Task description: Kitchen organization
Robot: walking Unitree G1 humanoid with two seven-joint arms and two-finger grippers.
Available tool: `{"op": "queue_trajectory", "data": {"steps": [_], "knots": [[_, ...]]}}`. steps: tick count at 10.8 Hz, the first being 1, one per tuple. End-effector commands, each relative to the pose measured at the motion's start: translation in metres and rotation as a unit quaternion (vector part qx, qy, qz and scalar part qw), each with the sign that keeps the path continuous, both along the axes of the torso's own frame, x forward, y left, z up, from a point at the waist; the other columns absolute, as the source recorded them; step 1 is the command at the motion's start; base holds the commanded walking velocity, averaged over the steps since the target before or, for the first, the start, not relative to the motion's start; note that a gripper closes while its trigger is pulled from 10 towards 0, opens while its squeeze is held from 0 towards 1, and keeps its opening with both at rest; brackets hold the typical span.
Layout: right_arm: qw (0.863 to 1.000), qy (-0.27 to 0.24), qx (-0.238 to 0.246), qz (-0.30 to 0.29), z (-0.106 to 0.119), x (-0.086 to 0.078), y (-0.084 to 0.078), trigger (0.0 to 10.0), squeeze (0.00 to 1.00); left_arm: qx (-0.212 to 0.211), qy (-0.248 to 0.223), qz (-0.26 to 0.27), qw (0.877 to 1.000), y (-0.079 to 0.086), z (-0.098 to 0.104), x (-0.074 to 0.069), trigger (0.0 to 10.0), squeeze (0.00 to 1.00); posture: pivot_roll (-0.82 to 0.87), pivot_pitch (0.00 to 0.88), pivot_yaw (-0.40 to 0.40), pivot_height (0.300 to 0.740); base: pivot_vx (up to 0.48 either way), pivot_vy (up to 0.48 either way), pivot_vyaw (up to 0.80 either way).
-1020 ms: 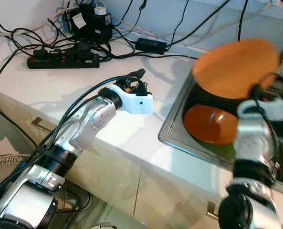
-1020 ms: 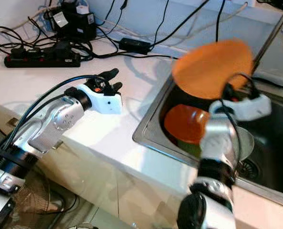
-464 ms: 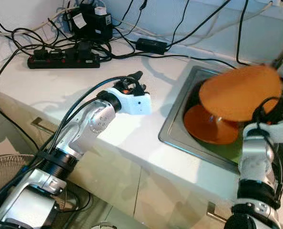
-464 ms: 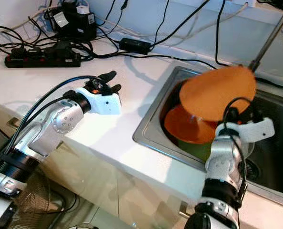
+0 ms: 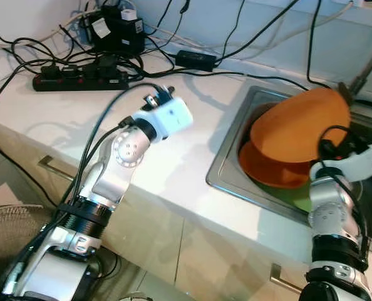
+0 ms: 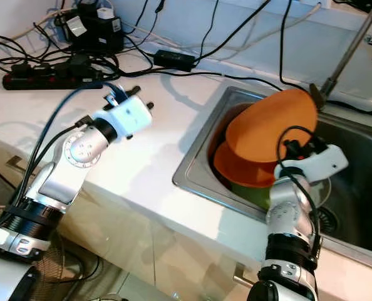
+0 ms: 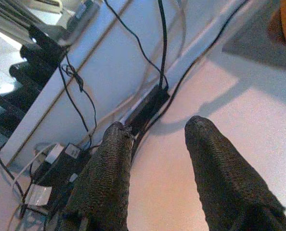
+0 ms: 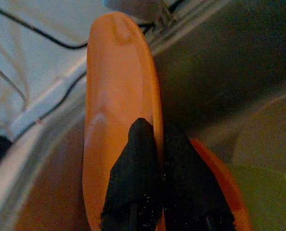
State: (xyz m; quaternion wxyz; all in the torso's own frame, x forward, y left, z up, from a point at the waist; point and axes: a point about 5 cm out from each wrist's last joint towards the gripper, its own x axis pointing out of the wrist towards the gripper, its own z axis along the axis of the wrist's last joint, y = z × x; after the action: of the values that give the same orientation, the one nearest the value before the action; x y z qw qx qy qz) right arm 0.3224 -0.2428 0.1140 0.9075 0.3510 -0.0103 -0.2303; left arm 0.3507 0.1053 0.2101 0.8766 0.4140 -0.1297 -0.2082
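A tilted orange plate (image 5: 299, 132) hangs over the steel sink (image 5: 227, 179), its lower edge close above an orange bowl (image 5: 264, 174). My right gripper (image 8: 157, 130) is shut on the plate's rim, one black finger on each face. In the right eye view that gripper (image 6: 294, 152) sits at the plate's near right edge. Something green (image 6: 252, 191) lies under the bowl. My left gripper (image 7: 155, 127) hovers open over the white counter (image 5: 173, 169), holding nothing and pointing toward the back wall.
A black power strip (image 5: 79, 81), an adapter (image 5: 195, 58) and tangled cables crowd the counter's back. A pale plate (image 6: 325, 187) lies on the sink floor to the right. A slanted metal rod (image 5: 364, 72) rises behind the orange plate.
My right gripper has carried the orange plate down and into the sink, closer to the orange bowl. My left wrist has turned, swinging its fingers up toward the back wall.
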Motion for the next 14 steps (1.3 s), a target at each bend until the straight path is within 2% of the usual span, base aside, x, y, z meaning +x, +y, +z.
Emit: {"op": "queue_trajectory", "data": {"steps": [1,2,5,6,7,8,10,13,14], "knots": [[1.0,0.02,-0.022,0.008,0.001,0.003,0.003,10.0,0.0,-0.019,0.005,0.0,1.0,0.0,0.004,-0.001,10.0,0.0,0.13,0.0,-0.071,0.74,0.0,0.0,0.0],[0.998,0.036,-0.039,0.014,0.0,0.003,0.005,10.0,0.0,-0.033,0.013,0.002,0.999,0.001,0.005,-0.002,10.0,0.0,0.13,0.0,-0.071,0.74,0.0,0.0,0.0],[0.996,0.069,-0.048,0.01,-0.002,0.005,0.007,10.0,0.0,-0.076,0.046,0.007,0.996,0.002,0.003,0.0,10.0,0.0,0.13,0.0,-0.072,0.74,0.0,0.0,0.0],[0.995,0.083,-0.056,0.015,-0.004,0.006,0.01,10.0,0.0,-0.14,0.105,-0.012,0.985,-0.003,-0.005,-0.003,10.0,0.0,0.13,0.0,-0.07,0.74,0.0,0.0,0.0],[0.995,0.085,-0.054,0.019,-0.004,0.007,0.013,10.0,0.0,-0.218,0.152,-0.007,0.964,-0.004,-0.015,-0.005,10.0,0.0,0.13,0.0,-0.067,0.74,0.0,0.0,0.0],[0.995,0.086,-0.055,0.021,-0.003,0.008,0.015,10.0,0.0,-0.252,0.168,0.0,0.953,-0.004,-0.02,-0.007,10.0,0.0,0.13,0.0,-0.068,0.74,0.0,0.0,0.0],[0.992,0.087,-0.088,0.033,0.002,0.011,0.016,10.0,0.0,-0.286,0.171,-0.004,0.943,-0.005,-0.018,-0.01,10.0,0.0,0.13,0.002,-0.07,0.74,0.0,0.0,0.0],[0.99,0.095,-0.091,0.042,0.0,0.013,0.02,10.0,0.0,-0.298,0.178,0.001,0.938,-0.005,-0.019,-0.013,10.0,0.0,0.13,0.0,-0.074,0.74,0.0,0.0,0.0],[0.99,0.096,-0.093,0.046,-0.001,0.014,0.021,10.0,0.13,-0.3,0.183,0.003,0.936,-0.005,-0.021,-0.014,10.0,0.0,0.13,0.0,-0.074,0.74,0.0,0.0,0.0]]}}
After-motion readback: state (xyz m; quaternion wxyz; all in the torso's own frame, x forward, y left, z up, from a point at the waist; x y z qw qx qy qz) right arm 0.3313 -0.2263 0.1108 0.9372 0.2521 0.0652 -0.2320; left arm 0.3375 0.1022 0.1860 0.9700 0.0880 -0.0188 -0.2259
